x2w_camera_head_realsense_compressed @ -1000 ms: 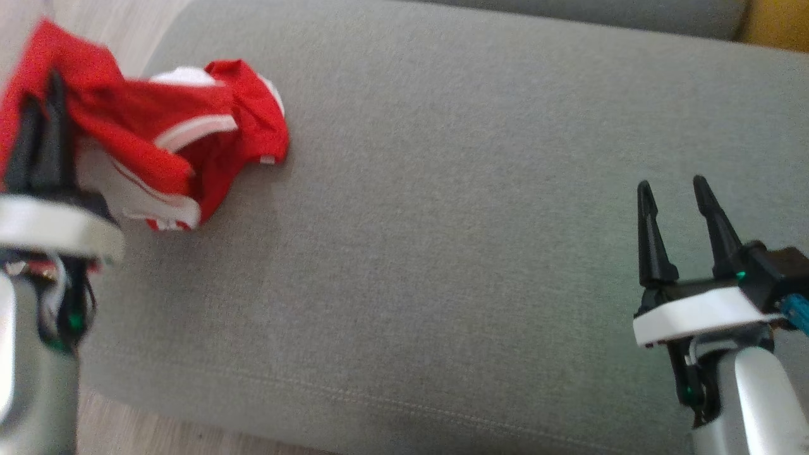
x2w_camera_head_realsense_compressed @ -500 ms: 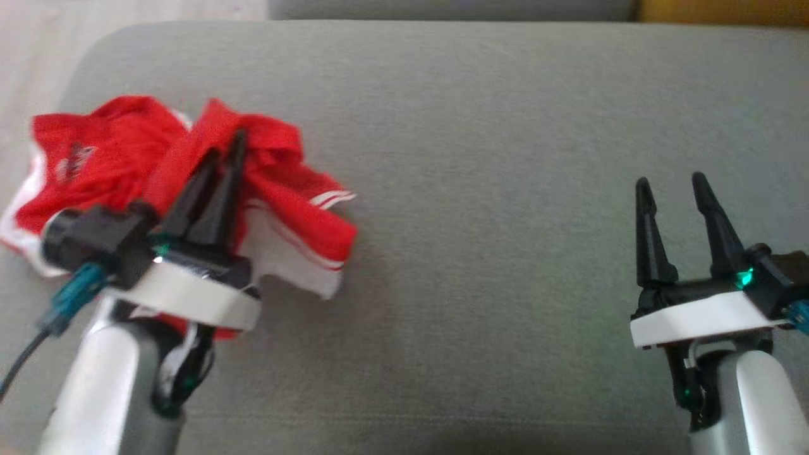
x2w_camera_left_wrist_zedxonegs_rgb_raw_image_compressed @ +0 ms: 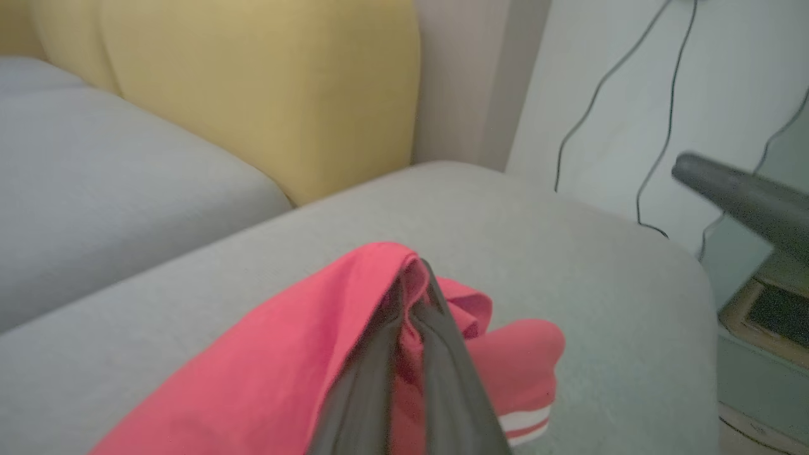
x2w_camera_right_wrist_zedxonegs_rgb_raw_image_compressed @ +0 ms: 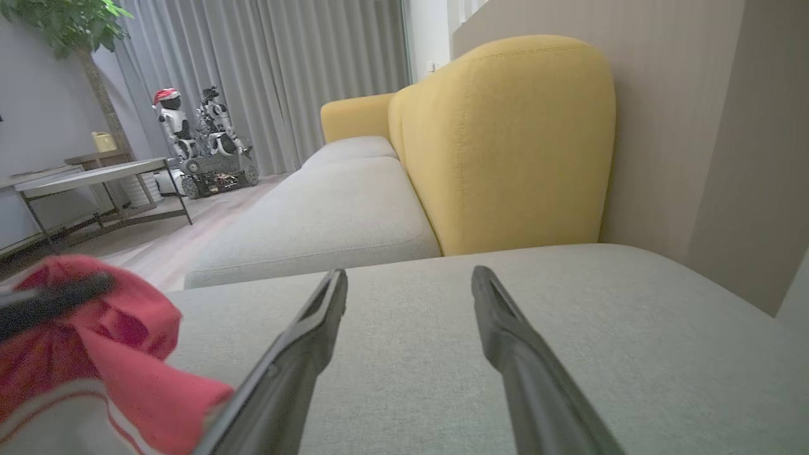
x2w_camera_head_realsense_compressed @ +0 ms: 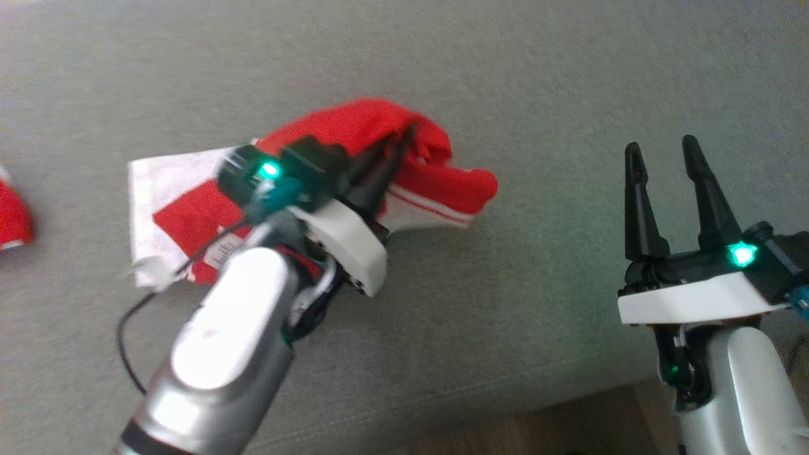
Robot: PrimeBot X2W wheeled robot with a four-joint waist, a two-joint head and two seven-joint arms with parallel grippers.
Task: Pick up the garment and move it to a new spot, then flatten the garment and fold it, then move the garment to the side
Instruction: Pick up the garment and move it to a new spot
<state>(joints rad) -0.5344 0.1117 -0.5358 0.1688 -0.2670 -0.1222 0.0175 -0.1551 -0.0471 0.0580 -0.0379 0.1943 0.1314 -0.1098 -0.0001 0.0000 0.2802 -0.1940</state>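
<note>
The garment I held was red with white stripes and a white part. It lay bunched up on the gray sofa cushion (x2w_camera_head_realsense_compressed: 537, 76), a little left of the middle in the head view. The left pincer (x2w_camera_head_realsense_compressed: 409, 131) was shut tight on a red fold at the top of the garment. Its two dark fingers were pressed together with the cloth pinched between them. The fold stood up a bit where it was held, and the rest of the garment rested on the cushion. The right pincer (x2w_camera_head_realsense_compressed: 660, 145) was wide open and held nothing. Its two fingers stood apart above bare cushion, well away from the garment on the right side. One small bit of red and white cloth (x2w_camera_head_realsense_compressed: 14, 221) showed at the left edge of the head view, apart from the garment, and I could not tell what it belonged to. In the right wrist view a second gray cushion (x2w_camera_right_wrist_zedxonegs_rgb_raw_image_compressed: 328, 215) lay farther back, and one yellow backrest (x2w_camera_right_wrist_zedxonegs_rgb_raw_image_compressed: 505, 145) rose beside it.
</note>
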